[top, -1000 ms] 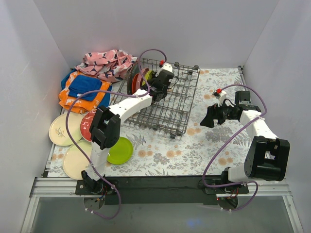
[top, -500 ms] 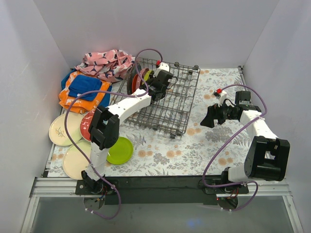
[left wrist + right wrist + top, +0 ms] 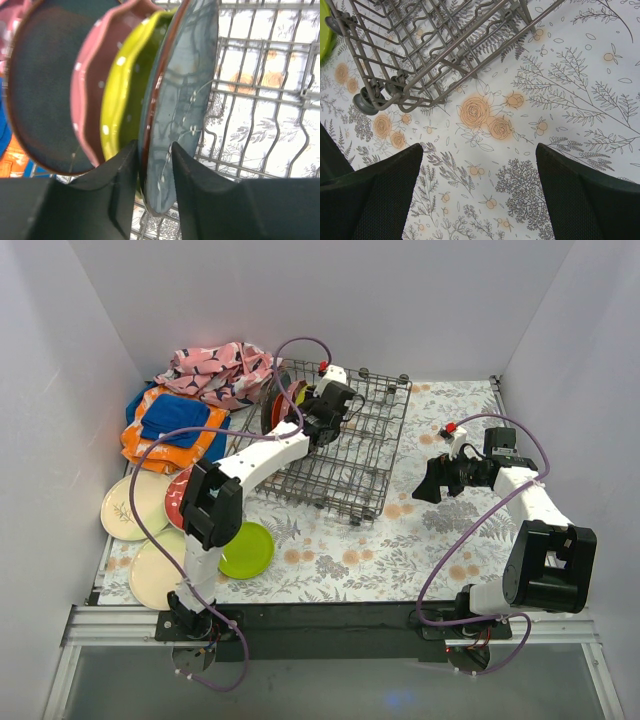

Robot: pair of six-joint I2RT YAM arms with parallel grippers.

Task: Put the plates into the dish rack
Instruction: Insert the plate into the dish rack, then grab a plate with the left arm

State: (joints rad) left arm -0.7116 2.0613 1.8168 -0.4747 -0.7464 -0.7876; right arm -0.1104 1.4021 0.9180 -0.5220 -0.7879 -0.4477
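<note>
The dish rack [image 3: 352, 458] sits at the table's back middle. Several plates stand on edge at its left end. In the left wrist view they are a dark brown-rimmed one [image 3: 42, 85], a pink dotted one [image 3: 87, 100], a lime one [image 3: 122, 105] and a blue-grey one [image 3: 187, 90]. My left gripper [image 3: 322, 410] straddles the blue-grey plate's lower rim, jaws [image 3: 155, 150] slightly apart on either side. Loose plates lie left: cream with sprig [image 3: 128, 505], red [image 3: 180, 495], lime green [image 3: 247, 549], plain cream [image 3: 155, 568]. My right gripper [image 3: 425, 483] hangs wide open over the mat [image 3: 479, 150], holding nothing.
Folded orange and blue cloths [image 3: 172, 428] and a pink patterned cloth [image 3: 215, 370] lie at the back left. The rack's wheeled corner [image 3: 370, 100] shows ahead of the right gripper. White walls close in three sides of the floral mat [image 3: 400, 550].
The left arm has shifted slightly toward the rack's back left end with the plate between its fingers. The right arm has not moved.
</note>
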